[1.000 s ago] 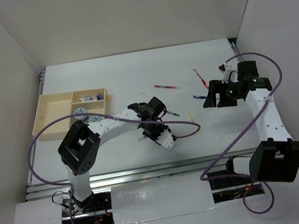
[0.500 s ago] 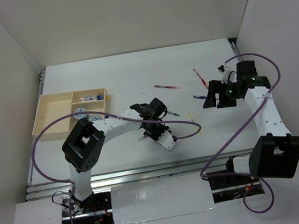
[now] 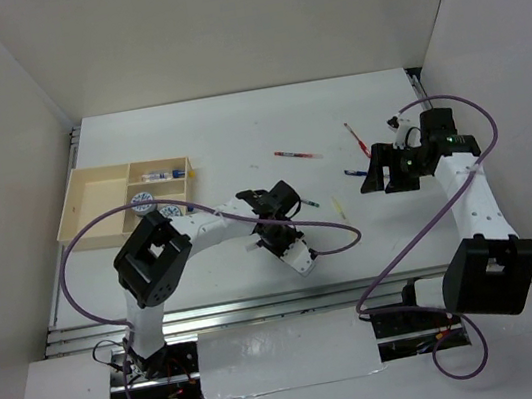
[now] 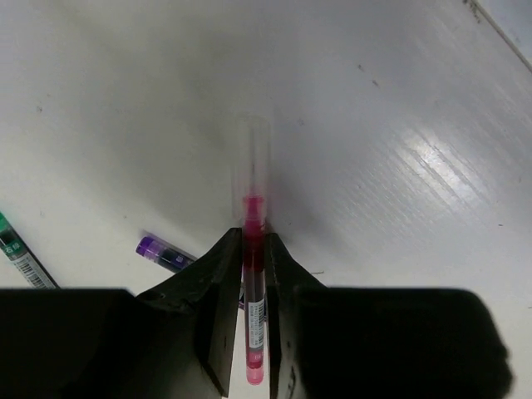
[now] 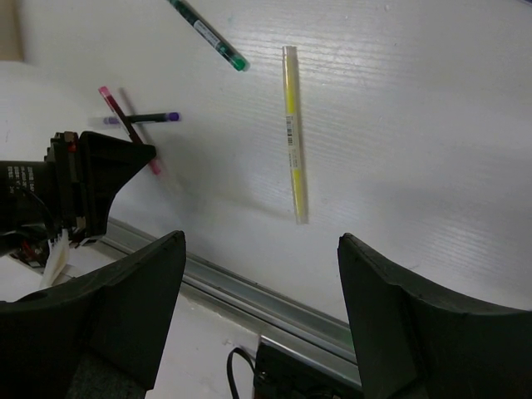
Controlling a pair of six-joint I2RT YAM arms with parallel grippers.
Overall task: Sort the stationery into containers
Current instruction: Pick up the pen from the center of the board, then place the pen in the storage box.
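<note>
Some pens (image 3: 161, 174) and seemingly two rolls (image 3: 142, 201) are already lodged in the tray (image 3: 83, 223), while well right of it a red pen (image 4: 253, 218) is clamped by the left end effector (image 4: 253, 241), the right end effector (image 5: 259, 249) is held wide apart and empty, and several loose pens (image 5: 291, 133) are left on the tabletop (image 3: 234, 124).

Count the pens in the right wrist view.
4: green pen top, yellow pen centre, purple pen left, pink pen crossing it in the left gripper. Others may be hidden.

On the white table (image 3: 235, 128): tan tray (image 3: 94, 198) far left; red pen (image 3: 298, 155), green pen (image 5: 208, 35), yellow pen (image 5: 291, 133), purple-capped pen (image 4: 162, 252) loose rightward.
</note>
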